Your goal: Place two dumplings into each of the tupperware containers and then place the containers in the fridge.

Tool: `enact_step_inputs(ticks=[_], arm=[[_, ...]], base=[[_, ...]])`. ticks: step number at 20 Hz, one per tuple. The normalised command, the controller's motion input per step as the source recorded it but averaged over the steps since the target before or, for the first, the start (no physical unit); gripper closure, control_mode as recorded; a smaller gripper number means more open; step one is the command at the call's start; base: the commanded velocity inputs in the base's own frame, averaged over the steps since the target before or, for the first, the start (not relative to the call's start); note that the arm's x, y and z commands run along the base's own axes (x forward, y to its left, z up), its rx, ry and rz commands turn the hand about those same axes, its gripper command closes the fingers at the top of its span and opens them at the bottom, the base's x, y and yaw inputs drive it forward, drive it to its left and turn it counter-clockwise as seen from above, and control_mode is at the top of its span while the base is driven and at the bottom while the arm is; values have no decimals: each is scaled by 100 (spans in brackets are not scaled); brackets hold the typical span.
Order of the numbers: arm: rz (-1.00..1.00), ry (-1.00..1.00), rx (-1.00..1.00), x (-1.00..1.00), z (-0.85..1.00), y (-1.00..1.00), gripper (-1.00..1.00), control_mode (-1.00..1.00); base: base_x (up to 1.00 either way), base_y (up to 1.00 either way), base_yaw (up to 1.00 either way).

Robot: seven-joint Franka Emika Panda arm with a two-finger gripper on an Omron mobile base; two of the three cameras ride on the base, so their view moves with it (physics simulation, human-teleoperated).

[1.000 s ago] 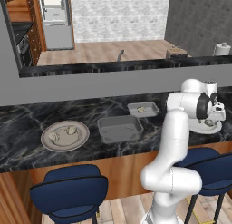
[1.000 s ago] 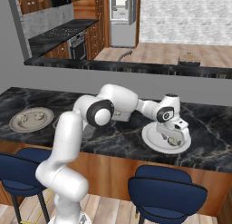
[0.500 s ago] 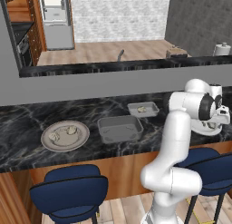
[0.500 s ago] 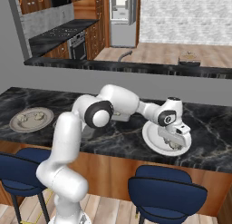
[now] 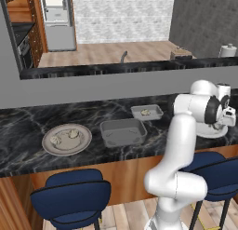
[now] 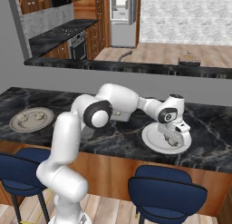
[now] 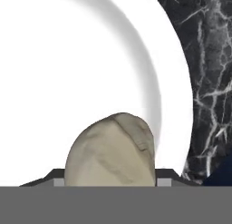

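Currently the gripper (image 6: 176, 139) is lowered onto a white plate (image 6: 154, 145) at the right of the right base view, its jaws set on either side of a dumpling (image 7: 111, 150); the dark fingertips (image 7: 168, 175) are seen flanking the lump at the bottom of the hand view, but whether contact is made cannot be told. The dumpling is sited near the plate's rim, with black marble counter (image 7: 208, 60) beyond at the right. In the left base view, the smaller container (image 5: 147, 112) with something pale inside and the larger container (image 5: 122, 132) are found mid-frame, a beige plate (image 5: 67, 139) with further lumps at left, the fridge (image 5: 55, 19) at upper left. Risk judged: a rounded lump could be squeezed out sideways and rolled off the plate if gripped off-centre.
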Motion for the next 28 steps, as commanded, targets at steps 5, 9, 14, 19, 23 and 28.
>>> enact_step_inputs(ticks=[5,9,14,19,23,28], arm=[[0,0,4,8,98,79,100,-100],[16,12,0,41,67,100,100,-100],[23,2,5,59,16,100,100,-100],[15,0,7,48,0,97,100,-100],[5,-4,13,37,-1,71,100,-100],[0,0,8,52,-2,39,100,-100]], base=[[0,0,0],[0,0,0],[0,0,0],[0,0,0],[0,0,0],[0,0,0]])
